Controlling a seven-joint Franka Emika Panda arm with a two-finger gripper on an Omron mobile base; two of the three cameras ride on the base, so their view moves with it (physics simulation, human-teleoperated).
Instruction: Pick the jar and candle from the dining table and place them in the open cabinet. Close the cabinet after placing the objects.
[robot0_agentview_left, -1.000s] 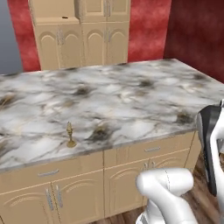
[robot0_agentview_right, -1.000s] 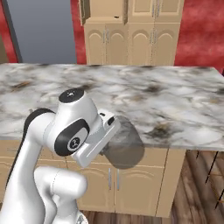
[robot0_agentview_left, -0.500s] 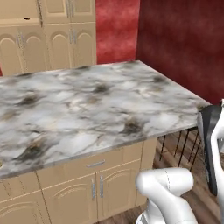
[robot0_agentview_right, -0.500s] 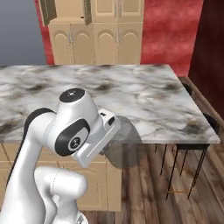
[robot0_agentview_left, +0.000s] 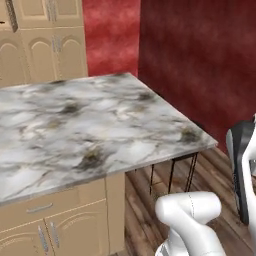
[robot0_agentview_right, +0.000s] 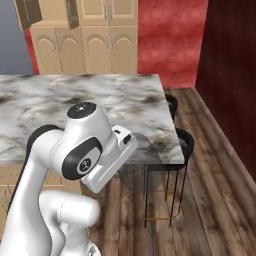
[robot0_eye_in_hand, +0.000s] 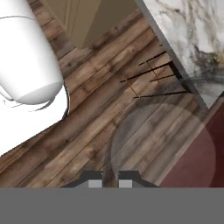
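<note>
Cabinet (robot0_agentview_right: 85, 42) behind dining table (robot0_agentview_right: 90, 107)

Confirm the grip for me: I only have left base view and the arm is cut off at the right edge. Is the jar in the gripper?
Observer: Yes. In hand view the gripper is shut on the jar, which shows as a smoky see-through shape over the wood floor.
Operator: Cabinet doors? I get one edge, top left.
Observer: Right base view shows the cabinet with two upper doors swung open.
Operator: Anything at the table end? I see thin legs.
Observer: Two black round stools stand beside the dining table, at its right end.
</note>
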